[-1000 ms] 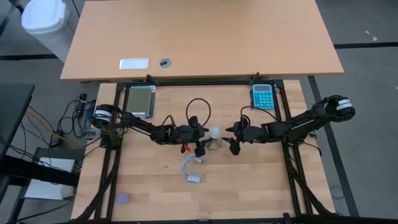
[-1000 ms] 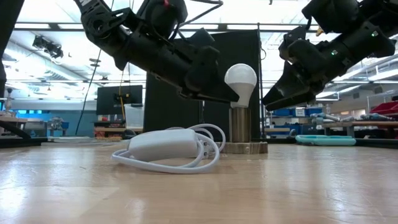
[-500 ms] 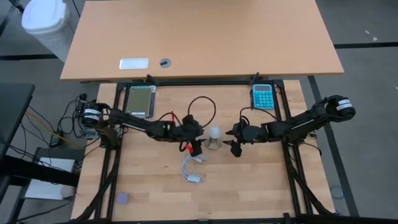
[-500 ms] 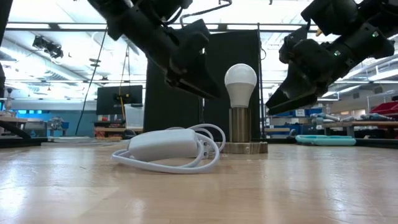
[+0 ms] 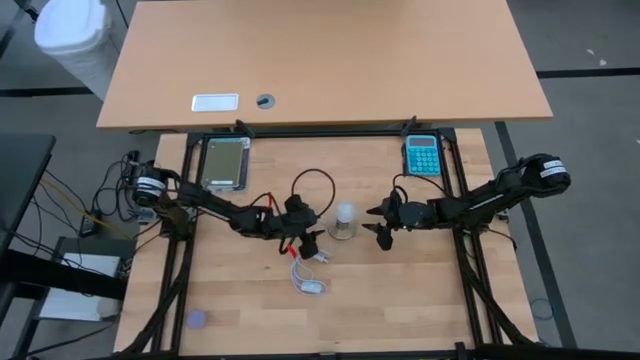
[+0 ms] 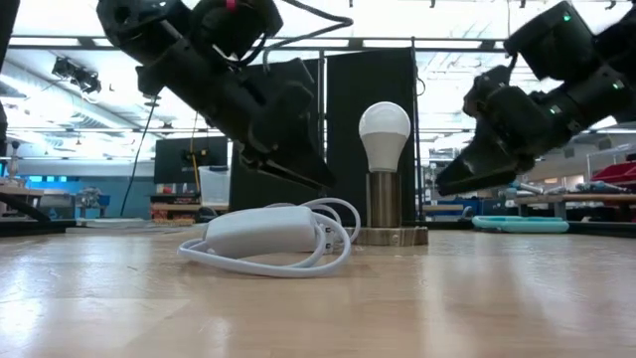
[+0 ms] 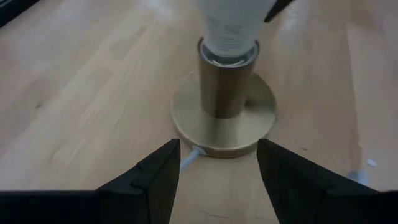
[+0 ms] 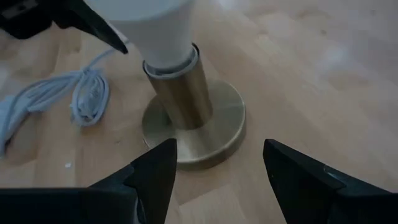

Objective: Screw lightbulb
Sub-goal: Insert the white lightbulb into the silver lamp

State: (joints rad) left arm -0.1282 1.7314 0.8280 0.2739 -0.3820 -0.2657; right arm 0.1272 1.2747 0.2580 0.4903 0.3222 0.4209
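The white lightbulb (image 5: 344, 212) (image 6: 385, 129) stands upright with its narrow base in a brass socket (image 6: 383, 204). The socket's round foot (image 7: 224, 121) rests on the wooden table. My left gripper (image 5: 312, 243) (image 7: 217, 177) hovers open just left of the socket, pointing at it and slanting down. My right gripper (image 5: 381, 232) (image 8: 221, 171) hovers open just right of it, also slanting down. In both wrist views the socket stands ahead of the fingers, clear of them.
A coiled white cable with its plug block (image 5: 308, 274) (image 6: 268, 234) lies near the socket, under my left gripper. A teal calculator (image 5: 422, 153) and a silver tray (image 5: 225, 163) sit at the far edge. A small blue object (image 5: 197, 319) lies near left.
My left gripper has drawn back from the bulb's side toward the table's left and has sunk toward the cable. My right gripper has backed off a little to the right and dropped lower. The bulb has stayed upright in the socket.
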